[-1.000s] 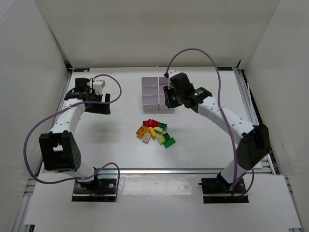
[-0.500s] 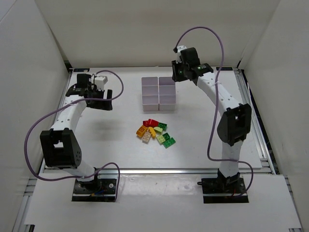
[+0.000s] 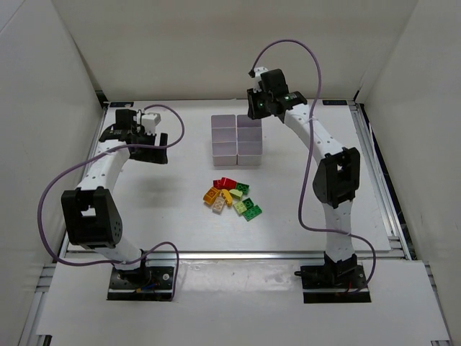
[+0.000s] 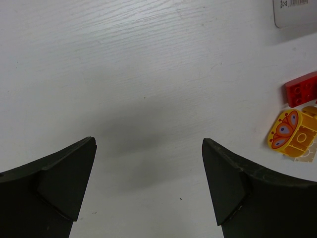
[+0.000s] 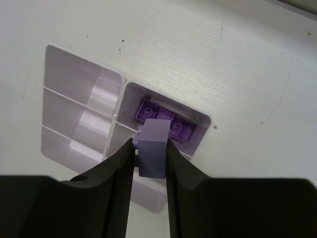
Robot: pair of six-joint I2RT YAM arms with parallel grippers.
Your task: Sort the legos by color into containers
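The containers (image 3: 235, 140) stand as a 2-by-3 block of translucent white bins at the table's middle back. A pile of legos (image 3: 230, 196) in red, orange, yellow, lime and green lies in front of them. My right gripper (image 3: 256, 109) hovers over the far right bin. In the right wrist view it (image 5: 150, 146) is shut on a purple brick (image 5: 152, 151), held just above that bin (image 5: 200, 121), where another purple brick (image 5: 166, 121) lies. My left gripper (image 3: 160, 150) is open and empty over bare table at the left (image 4: 148, 148).
The left wrist view shows a red brick (image 4: 301, 89) and an orange printed piece (image 4: 292, 133) at its right edge, and a bin corner (image 4: 294, 12) at the top right. White walls enclose the table on three sides. The other bins (image 5: 79, 116) in the right wrist view look empty.
My right arm has swung from the near right side of the bins back to the far right bin, carrying the purple brick. The left arm has barely moved.
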